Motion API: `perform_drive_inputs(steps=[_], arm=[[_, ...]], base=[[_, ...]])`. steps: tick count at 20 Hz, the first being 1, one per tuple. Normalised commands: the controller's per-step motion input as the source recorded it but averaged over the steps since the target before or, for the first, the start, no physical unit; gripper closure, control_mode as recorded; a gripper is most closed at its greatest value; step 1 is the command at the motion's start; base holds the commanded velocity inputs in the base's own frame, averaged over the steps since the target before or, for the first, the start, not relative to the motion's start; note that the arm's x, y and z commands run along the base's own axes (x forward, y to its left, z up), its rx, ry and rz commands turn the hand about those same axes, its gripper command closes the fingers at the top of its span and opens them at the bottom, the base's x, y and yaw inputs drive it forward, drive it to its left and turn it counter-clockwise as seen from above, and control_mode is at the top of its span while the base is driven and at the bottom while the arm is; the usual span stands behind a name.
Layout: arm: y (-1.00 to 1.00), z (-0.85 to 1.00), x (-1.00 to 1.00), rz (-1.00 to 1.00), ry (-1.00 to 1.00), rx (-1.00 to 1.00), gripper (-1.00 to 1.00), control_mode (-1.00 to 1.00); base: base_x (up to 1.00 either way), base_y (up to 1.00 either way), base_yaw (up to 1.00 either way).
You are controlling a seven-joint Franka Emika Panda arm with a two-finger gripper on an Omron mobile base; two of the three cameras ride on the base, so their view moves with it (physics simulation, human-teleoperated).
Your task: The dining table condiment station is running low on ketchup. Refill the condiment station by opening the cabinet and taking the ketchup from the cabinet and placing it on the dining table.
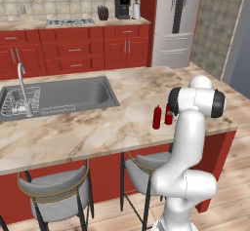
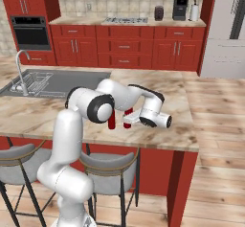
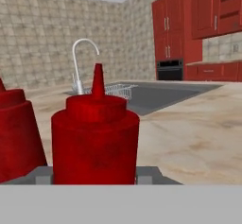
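Marble tabletop (image 1: 88, 132) carries both red bottles, upright. Your end effector (image 3: 94, 176) brackets the ketchup (image 3: 95, 138), jaws apparently clamped around its middle, probably for release; second bottle (image 3: 16, 133) sits just left. Hand view shows the grip; left base view hides it behind the arm.

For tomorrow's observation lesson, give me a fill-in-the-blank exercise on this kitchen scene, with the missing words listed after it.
1. Two ketchup bottles stand on the dining table, and both are coloured ____.
2. The ketchup between the fingertips of the claw stands ____, nozzle up.
3. Set into the marble top, beneath the curved faucet, is a steel ____.
4. Tucked under the table's near edge are grey ____.

Missing words: red; upright; sink; stools
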Motion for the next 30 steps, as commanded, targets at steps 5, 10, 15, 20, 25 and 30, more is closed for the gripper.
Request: perform_drive_inputs(steps=[5,10,15,20,25,30], arm=[[0.01,-0.24,0.0,0.0,0.0,0.0,-1.0,-1.0],[0.0,-0.19,0.0,0.0,-0.01,0.0,-1.0,-1.0],[0.0,-0.2,-0.04,0.0,-0.03,0.0,-1.0,-1.0],[0.0,-0.15,-0.05,0.0,-0.02,0.0,-1.0,-1.0],[0.0,-0.05,-0.09,0.0,0.0,0.0,-1.0,-1.0],[0.0,0.0,-0.22,0.0,-0.02,0.0,-1.0,-1.0]], base=[[0.0,0.0,0.0],[0.0,0.0,0.0],[0.0,0.0,0.0],[0.0,0.0,0.0],[0.0,0.0,0.0],[0.0,0.0,0.0]])
